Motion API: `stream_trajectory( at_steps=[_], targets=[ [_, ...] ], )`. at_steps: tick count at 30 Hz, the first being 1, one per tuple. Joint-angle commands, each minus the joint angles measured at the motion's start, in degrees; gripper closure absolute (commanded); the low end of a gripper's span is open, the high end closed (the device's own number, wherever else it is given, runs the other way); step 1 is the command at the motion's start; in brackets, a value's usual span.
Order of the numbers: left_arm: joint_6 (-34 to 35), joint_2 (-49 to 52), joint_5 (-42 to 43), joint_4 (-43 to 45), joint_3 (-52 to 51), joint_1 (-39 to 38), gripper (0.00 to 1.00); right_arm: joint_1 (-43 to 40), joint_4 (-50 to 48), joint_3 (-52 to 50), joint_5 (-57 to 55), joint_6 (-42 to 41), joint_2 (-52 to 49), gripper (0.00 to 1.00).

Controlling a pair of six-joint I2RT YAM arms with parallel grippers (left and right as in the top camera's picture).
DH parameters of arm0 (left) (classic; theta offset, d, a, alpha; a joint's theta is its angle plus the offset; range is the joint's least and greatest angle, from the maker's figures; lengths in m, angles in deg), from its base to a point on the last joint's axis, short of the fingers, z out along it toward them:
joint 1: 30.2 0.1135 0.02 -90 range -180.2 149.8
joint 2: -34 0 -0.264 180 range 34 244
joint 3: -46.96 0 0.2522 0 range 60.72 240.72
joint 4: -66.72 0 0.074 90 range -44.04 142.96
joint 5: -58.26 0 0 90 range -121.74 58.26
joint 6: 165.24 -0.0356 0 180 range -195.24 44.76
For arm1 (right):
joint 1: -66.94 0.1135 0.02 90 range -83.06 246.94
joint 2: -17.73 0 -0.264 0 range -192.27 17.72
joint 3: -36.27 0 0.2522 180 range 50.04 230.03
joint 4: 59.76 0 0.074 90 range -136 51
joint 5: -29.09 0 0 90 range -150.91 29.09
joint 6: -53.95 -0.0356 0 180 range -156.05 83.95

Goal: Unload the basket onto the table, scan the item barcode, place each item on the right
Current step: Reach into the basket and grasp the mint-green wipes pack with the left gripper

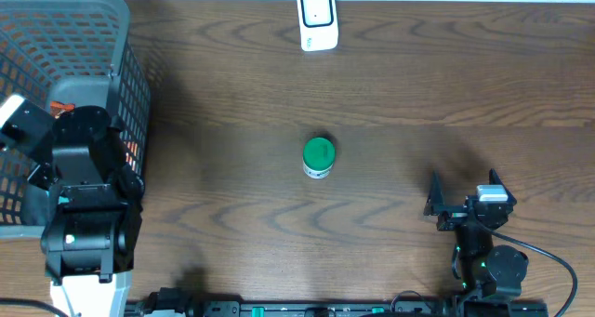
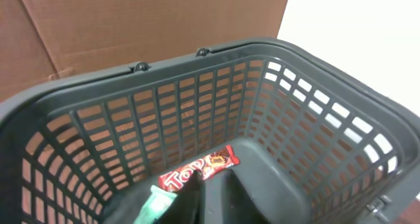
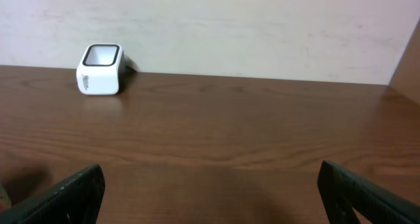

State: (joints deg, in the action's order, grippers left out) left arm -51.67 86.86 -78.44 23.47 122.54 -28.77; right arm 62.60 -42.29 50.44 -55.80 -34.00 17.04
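Note:
A small jar with a green lid (image 1: 318, 156) stands at the middle of the table, apart from both grippers. The white barcode scanner (image 1: 317, 19) sits at the far edge and also shows as the scanner (image 3: 100, 69) in the right wrist view. My left arm (image 1: 84, 168) reaches over the grey basket (image 1: 121, 38). There my left gripper (image 2: 213, 184) shows a narrow gap with nothing in it. A red "Top" bar (image 2: 200, 170) lies just past its tips, and a pale green packet (image 2: 154, 207) lies to the left. My right gripper (image 1: 465, 194) (image 3: 211, 184) stands wide open over bare table, right of the jar.
The basket lies open below my left gripper. Brown cardboard (image 2: 131, 20) stands behind the basket. The wooden table (image 1: 418, 94) stretches between the jar, the scanner and my right gripper.

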Motion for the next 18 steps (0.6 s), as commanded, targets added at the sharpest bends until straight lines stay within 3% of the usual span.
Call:
stream_trajectory(
  at_steps=[1,4,5,12,18],
  targets=[
    [2.23,0.09,-1.97,0.24,1.53,0.42,0.49,-0.13,0.22,-0.09,-0.28,-0.72,0.31,0.01],
    [2.21,0.68,-1.77,-0.17,1.53,2.62,0.24,-0.13,0.22,-0.09,-0.28,-0.72,0.31,0.01],
    [2.21,1.03,-1.4,-0.57,1.53,3.85,0.21,-0.13,0.22,-0.09,-0.28,-0.72,0.31,0.01],
    [2.23,5.27,13.03,-4.7,1.53,16.94,0.19,-0.13,0.22,-0.09,-0.28,-0.72,0.31,0.01],
    [1.92,18.49,25.29,-9.49,1.53,28.02,0.18,-0.13,0.22,-0.09,-0.28,-0.72,0.31,0.01]
  ],
)
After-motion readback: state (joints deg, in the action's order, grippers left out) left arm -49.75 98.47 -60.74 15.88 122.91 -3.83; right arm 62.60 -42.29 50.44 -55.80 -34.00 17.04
